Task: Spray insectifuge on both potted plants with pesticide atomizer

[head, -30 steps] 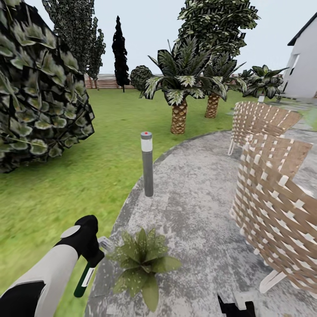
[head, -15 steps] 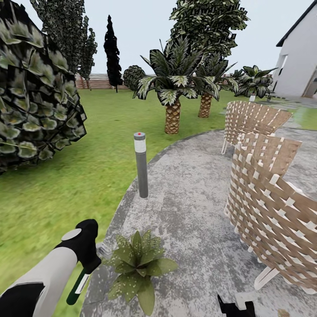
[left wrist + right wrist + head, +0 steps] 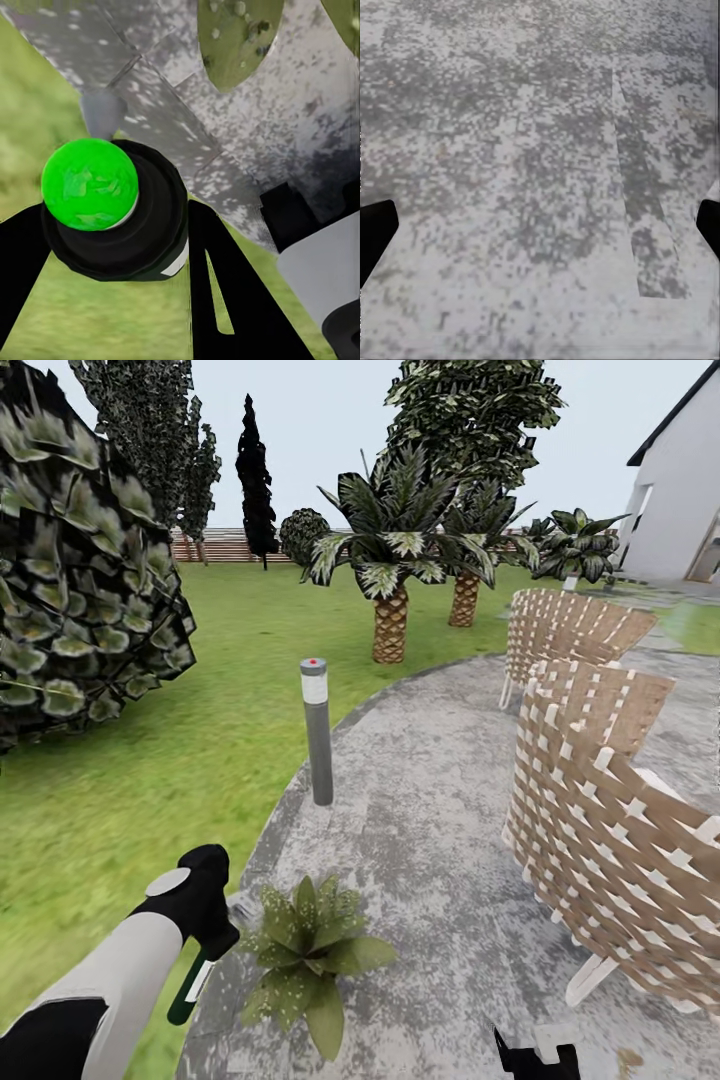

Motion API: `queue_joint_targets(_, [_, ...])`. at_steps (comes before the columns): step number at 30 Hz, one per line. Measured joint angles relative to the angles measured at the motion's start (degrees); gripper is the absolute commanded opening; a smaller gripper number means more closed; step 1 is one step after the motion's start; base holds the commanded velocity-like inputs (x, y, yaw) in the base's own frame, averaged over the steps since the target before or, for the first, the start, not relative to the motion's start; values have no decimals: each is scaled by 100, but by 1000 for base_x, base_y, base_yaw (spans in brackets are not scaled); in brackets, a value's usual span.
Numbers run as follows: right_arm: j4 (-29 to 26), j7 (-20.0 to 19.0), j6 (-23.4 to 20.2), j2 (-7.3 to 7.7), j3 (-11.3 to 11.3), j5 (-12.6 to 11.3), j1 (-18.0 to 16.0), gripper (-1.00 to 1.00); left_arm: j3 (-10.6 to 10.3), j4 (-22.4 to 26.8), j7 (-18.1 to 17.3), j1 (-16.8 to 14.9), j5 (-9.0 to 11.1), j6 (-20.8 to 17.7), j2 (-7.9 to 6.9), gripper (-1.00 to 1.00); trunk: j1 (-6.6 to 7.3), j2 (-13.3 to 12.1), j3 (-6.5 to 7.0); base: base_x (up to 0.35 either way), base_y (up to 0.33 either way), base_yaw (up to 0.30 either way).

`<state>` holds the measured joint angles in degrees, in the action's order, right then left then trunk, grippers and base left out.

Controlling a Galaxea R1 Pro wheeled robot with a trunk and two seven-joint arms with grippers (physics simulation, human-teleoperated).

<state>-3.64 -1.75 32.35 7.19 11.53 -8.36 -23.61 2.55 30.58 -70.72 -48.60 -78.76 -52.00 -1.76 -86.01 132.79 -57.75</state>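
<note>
Between the left gripper's (image 3: 112, 255) closed black fingers (image 3: 225, 292), the pesticide atomizer (image 3: 190, 990) is clamped, its long axis tilted, base hanging toward the lawn. Just beside it, toward the paved circle (image 3: 440, 810), sits a potted plant (image 3: 305, 955); the spray head must face that way. The right gripper (image 3: 540, 225) is spread wide over bare paving.

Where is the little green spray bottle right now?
In the head view, the pesticide atomizer hangs low on the left, held in the left gripper, just beside the potted plant.
</note>
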Motion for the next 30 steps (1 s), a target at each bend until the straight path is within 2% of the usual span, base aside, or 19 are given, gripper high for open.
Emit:
queue_joint_targets(7, [-2, 0, -1, 1, 0, 1, 2, 100, 5, 1, 0, -13, 35, 1, 72, -100, 3, 0, 0, -134, -4, -150])
queue_joint_targets(24, [-3, 0, -1, 1, 0, 2, 2, 100, 7, -85, -1, 51, 20, 2, 54, -100, 3, 0, 0, 23, 8, -266])
queue_joint_targets(30, [0, 0, -1, 0, 0, 7, 0, 100, 7, -99, -40, 64, 53, 1, 47, -100, 3, 0, 0, 1, 19, -38])
